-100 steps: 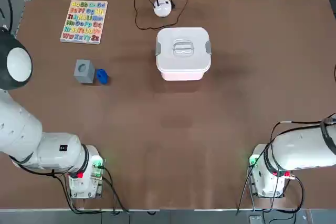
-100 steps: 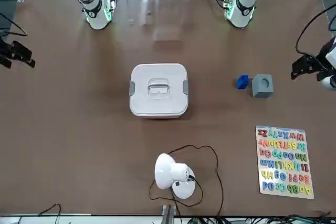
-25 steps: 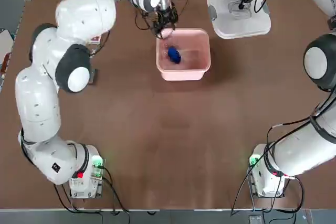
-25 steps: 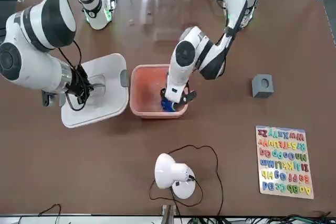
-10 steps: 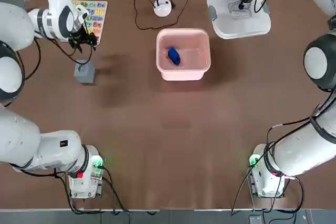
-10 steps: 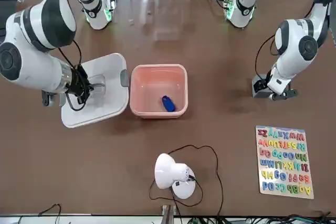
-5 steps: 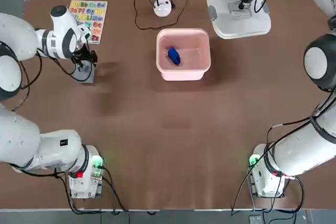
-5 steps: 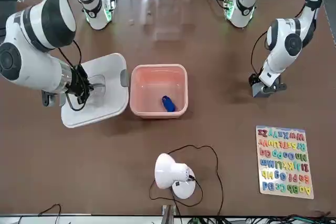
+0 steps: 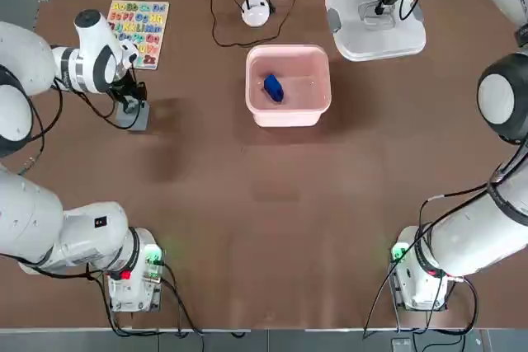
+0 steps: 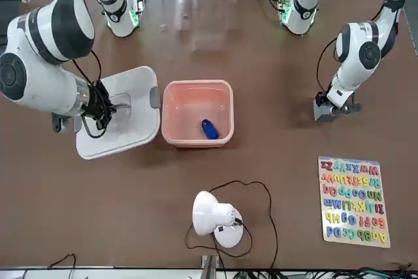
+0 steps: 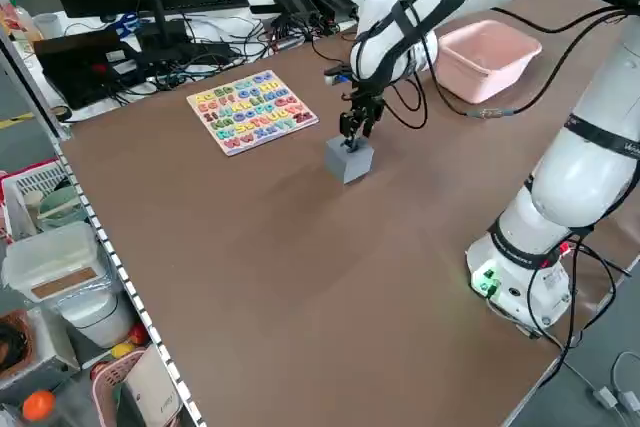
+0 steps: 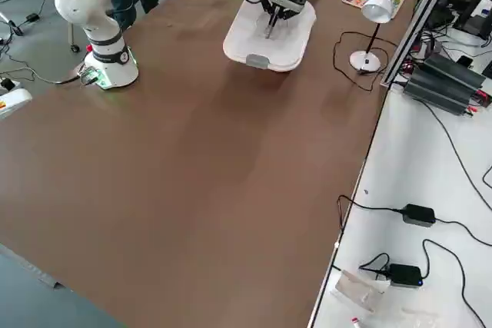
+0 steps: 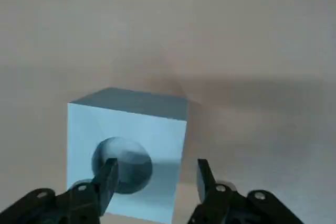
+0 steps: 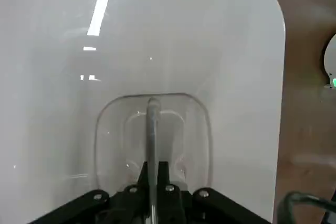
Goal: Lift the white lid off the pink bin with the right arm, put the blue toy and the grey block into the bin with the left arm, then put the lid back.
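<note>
Left pincer: open at the grey block, a sharp-edged cube with flat matte faces and a round hollow in 1 of them. Viewed from above, with 12 o'clock at the picture's top, the block sits on the brown table between 8 and 9 o'clock of the pale pink, rounded-square plastic bin. In the wrist view, 1 finger overlaps the hollowed face; the other stands past the block's edge, apart from it.

Step in hand, as judged: gripping the block. The pincer should be centred so that its 2 fingers straddle opposite flat sides, then closed squarely. An off-centre closure could push or twist the cube. Smooth faces call for full finger contact; the lift should be straight and clear the bin's rim.

Bright blue, oblong toy: inside the bin, leaving room for the block.

Right pincer: closed on the thin, glossy handle of the white, rounded-square plastic lid, at 2 o'clock of the bin. Refitting remains.
</note>
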